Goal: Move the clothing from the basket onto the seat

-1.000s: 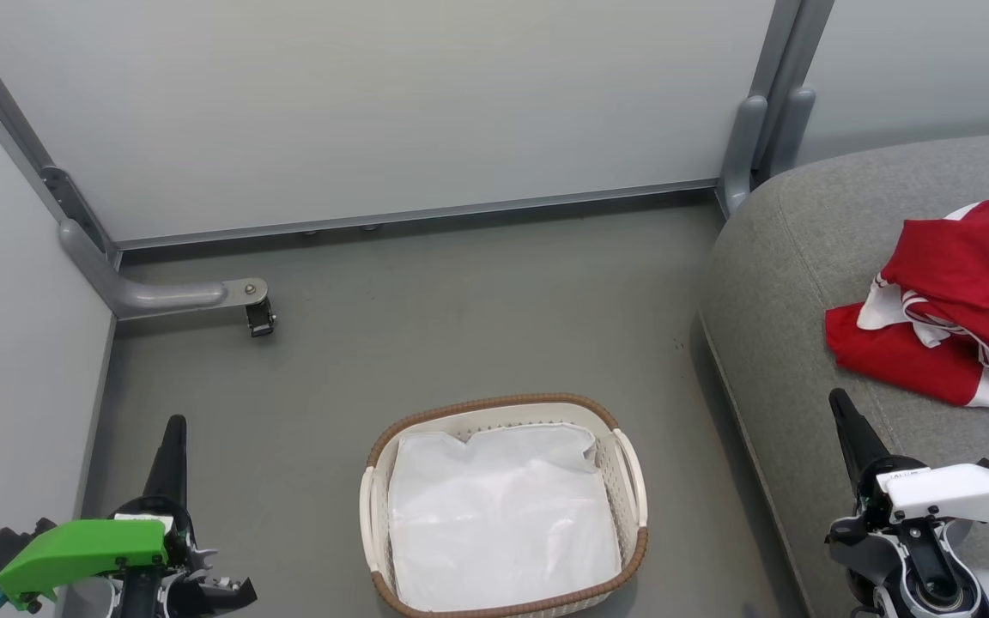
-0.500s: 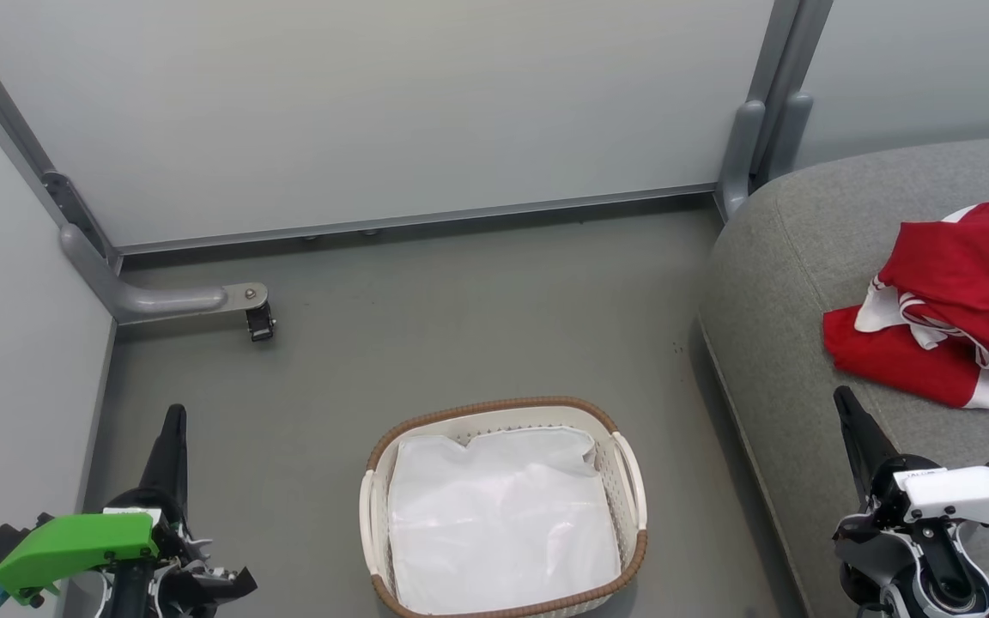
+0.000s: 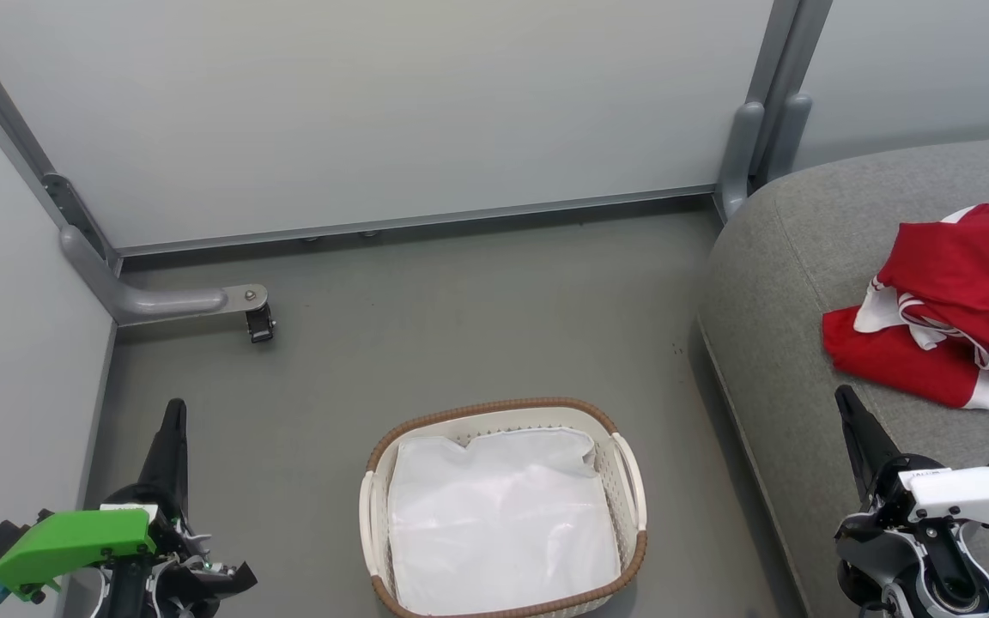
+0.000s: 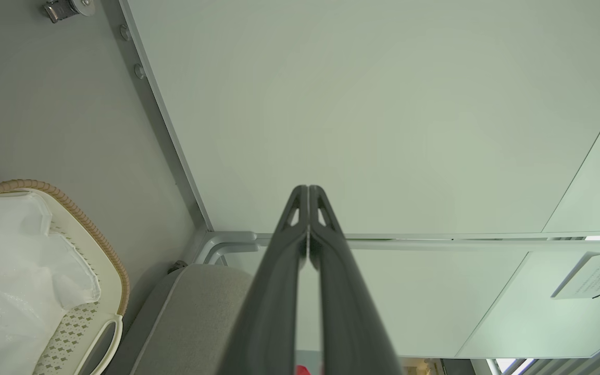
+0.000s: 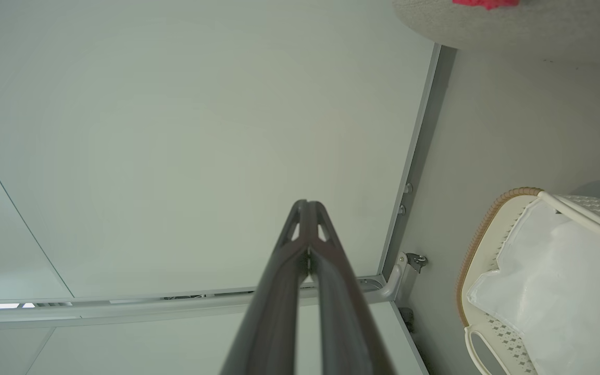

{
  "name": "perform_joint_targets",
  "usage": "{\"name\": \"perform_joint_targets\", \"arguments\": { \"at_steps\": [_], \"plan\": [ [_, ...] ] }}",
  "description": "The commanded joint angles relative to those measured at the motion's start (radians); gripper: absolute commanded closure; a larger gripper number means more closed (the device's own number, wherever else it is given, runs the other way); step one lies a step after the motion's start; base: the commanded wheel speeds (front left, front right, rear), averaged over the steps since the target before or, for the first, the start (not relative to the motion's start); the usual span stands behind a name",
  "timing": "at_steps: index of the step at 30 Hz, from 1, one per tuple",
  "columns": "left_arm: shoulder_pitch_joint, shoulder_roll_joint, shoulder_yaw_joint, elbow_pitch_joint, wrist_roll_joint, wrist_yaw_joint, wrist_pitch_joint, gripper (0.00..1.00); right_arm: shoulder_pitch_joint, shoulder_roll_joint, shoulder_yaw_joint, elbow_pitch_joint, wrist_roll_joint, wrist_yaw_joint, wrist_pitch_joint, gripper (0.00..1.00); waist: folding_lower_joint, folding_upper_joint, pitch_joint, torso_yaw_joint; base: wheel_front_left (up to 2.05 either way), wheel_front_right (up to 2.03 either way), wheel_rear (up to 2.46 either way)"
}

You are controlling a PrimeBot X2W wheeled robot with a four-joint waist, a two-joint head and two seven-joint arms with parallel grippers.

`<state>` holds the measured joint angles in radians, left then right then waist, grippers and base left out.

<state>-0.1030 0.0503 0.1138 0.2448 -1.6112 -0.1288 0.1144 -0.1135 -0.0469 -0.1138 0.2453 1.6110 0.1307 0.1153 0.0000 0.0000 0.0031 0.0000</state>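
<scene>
The red clothing (image 3: 962,296) with white stripes lies in a heap on the grey seat (image 3: 795,292) at the right; a scrap of the clothing (image 5: 485,2) shows on the seat (image 5: 513,26) in the right wrist view. The white basket (image 3: 632,481) with a brown rim stands on the floor at bottom centre, holding a plain white liner sheet (image 3: 499,519). My left gripper (image 3: 173,410) is shut and empty at the lower left, left of the basket (image 4: 97,250). My right gripper (image 3: 844,396) is shut and empty over the seat's front, just below the clothing.
Pale partition panels (image 3: 391,103) wall off the back and the left side. A grey panel foot with a small black caster (image 3: 259,324) sticks out onto the floor at the left. The grey floor (image 3: 460,318) lies between panels, basket and seat.
The picture has shifted slightly downward, so the camera moved a little. Both grippers stay shut and sit about where they were in the picture. The clothing and the basket lie as before.
</scene>
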Motion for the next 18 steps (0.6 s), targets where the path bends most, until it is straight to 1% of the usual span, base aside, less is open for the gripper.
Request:
{"name": "perform_joint_targets", "arguments": {
  "at_steps": [1,18],
  "plan": [
    [-0.011,-0.001,0.002,-0.001,-0.003,-0.004,0.003,1.0,0.011,-0.006,-0.003,-0.004,0.004,0.0,0.001,1.0,0.0,0.0,0.0,0.0,0.0,0.0,0.0],
    [-0.011,-0.001,0.002,-0.001,-0.003,-0.004,0.003,1.0,0.011,-0.006,-0.003,-0.003,0.004,0.0,0.001,1.0,0.0,0.0,0.0,0.0,0.0,0.0,0.0]
  ]
}}
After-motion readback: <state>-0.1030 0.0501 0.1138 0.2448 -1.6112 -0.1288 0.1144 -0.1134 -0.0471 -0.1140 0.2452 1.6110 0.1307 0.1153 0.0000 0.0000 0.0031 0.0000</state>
